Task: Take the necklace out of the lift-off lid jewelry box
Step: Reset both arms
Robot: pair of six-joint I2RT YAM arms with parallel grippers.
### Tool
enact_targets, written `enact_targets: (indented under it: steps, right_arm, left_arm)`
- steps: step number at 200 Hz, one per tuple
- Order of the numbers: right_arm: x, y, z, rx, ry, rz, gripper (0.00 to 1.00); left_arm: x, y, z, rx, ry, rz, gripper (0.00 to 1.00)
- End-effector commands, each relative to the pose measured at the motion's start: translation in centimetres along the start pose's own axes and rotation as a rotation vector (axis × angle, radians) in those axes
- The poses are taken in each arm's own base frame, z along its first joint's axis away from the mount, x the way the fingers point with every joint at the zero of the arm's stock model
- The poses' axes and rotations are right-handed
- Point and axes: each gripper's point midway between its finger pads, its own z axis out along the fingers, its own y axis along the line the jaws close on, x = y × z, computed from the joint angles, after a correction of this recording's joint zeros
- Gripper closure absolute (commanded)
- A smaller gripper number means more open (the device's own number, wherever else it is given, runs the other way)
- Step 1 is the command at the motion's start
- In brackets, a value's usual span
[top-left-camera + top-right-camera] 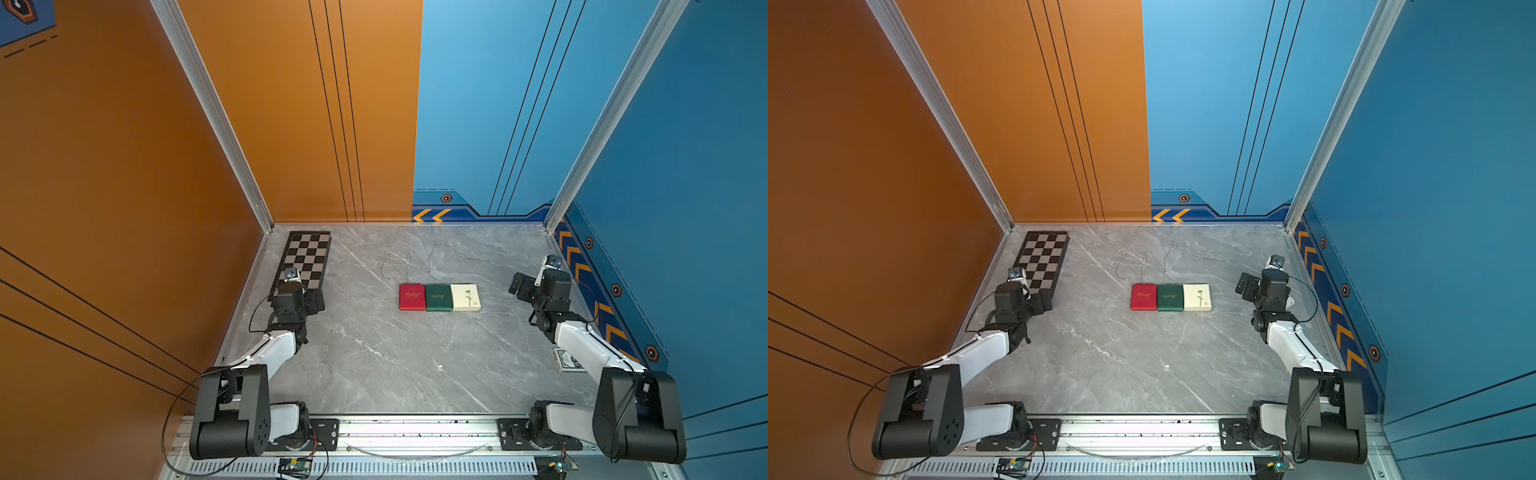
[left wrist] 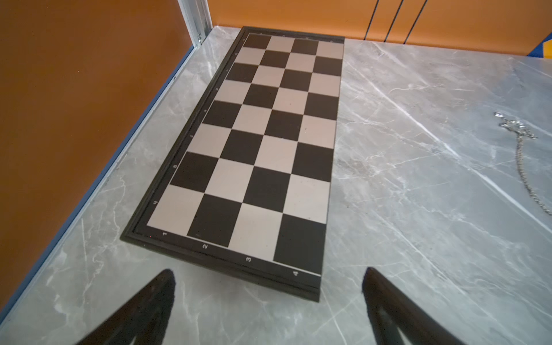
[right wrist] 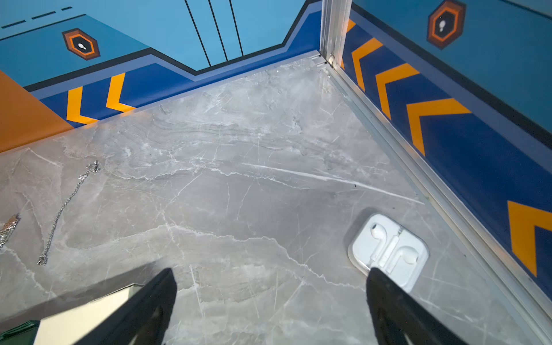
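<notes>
Three shut jewelry boxes stand side by side mid-table: red point(image 1: 412, 296), green point(image 1: 438, 297) and cream point(image 1: 465, 297). I cannot tell which of them has the lift-off lid. The necklace inside is hidden. Three thin silver chains point(image 1: 408, 266) lie loose on the marble behind the boxes; one of these chains point(image 2: 522, 161) shows in the left wrist view. My left gripper point(image 2: 267, 273) is open over bare table at the chessboard's near edge, far left of the boxes. My right gripper point(image 3: 270, 273) is open too, holding nothing, to the right of the cream box point(image 3: 83, 316).
A folded chessboard point(image 1: 305, 259) lies along the left wall at the back. A white earbud case point(image 3: 388, 248) sits near the right wall by my right fingertip. A small printed card box point(image 1: 565, 359) lies partly under the right arm. Walls enclose three sides.
</notes>
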Motion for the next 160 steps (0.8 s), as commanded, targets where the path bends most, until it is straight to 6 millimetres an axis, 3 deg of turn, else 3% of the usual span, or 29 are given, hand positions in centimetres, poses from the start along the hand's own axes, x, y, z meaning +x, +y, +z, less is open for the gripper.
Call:
enact_targets:
  steps: [1, 21, 48, 63, 84, 132, 160]
  right_arm:
    - [-0.4, 0.3, 0.7, -0.023, -0.104, -0.041, 0.0]
    - [0.5, 0.6, 1.3, -0.061, -0.084, -0.028, 0.0]
    - [3.4, 1.2, 2.1, -0.095, -0.097, -0.063, 0.0]
    - [3.6, 2.5, 1.9, -0.133, -0.102, -0.116, 0.0]
    - [4.8, 3.7, 2.2, -0.165, -0.132, -0.173, 0.0]
    - [5.0, 4.5, 1.5, -0.201, -0.165, -0.204, 0.0]
    - [4.5, 3.1, 2.3, -0.126, -0.141, -0.156, 0.0]
  left_arm:
    - [-3.0, -1.2, 0.1, 0.117, -0.167, -0.045, 0.02]
    - [-2.4, -1.9, 0.5, 0.17, -0.179, -0.047, 0.02]
    - [-1.6, -3.9, 0.9, 0.263, -0.172, 0.016, 0.02]
    - [-0.8, -5.3, 1.1, 0.296, -0.195, 0.072, 0.02]
    - [-0.3, -5.7, 1.7, 0.279, -0.199, 0.103, 0.02]
    - [-0.2, -5.4, 2.2, 0.206, -0.182, 0.116, 0.02]
    - [-0.2, -5.4, 2.1, 0.206, -0.184, 0.116, 0.02]
